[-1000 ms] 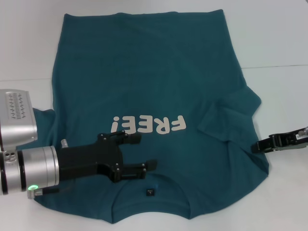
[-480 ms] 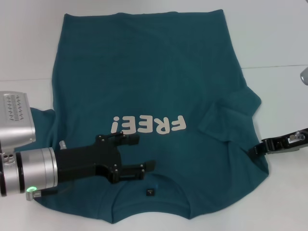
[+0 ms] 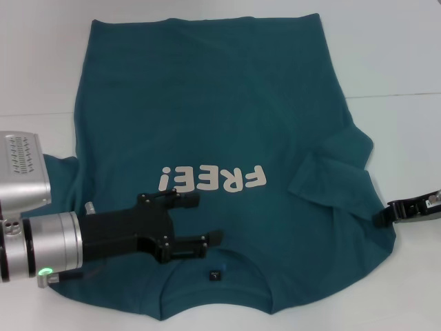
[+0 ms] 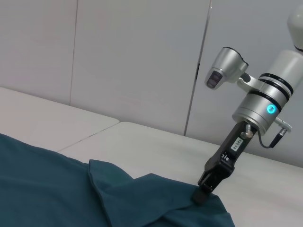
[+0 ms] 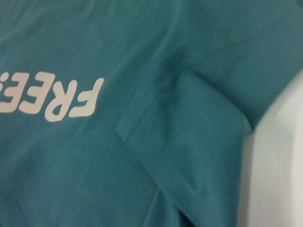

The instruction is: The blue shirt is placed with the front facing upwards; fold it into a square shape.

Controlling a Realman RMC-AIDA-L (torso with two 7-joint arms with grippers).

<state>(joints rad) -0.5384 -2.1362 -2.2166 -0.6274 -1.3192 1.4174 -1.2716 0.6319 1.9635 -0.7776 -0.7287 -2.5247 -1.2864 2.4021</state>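
Blue shirt (image 3: pixel 207 131) flat, print up on table (image 3: pixel 400 55); looks soft, light cloth, so grab at hems; left gripper (image 3: pixel 200 219) spread wide above chest; right gripper (image 3: pixel 386 216) pinching shirt's right edge by folded-in sleeve (image 3: pixel 334 169).

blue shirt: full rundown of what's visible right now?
The blue shirt is a dark teal short-sleeved tee of soft knit fabric, spread front-up on the white table, collar toward the robot, with a small dark neck label. Cream "FREE!" lettering crosses the chest. The sleeve on the robot's right is folded in over the body. The right gripper meets that side's edge; the left gripper hangs open above the collar area.
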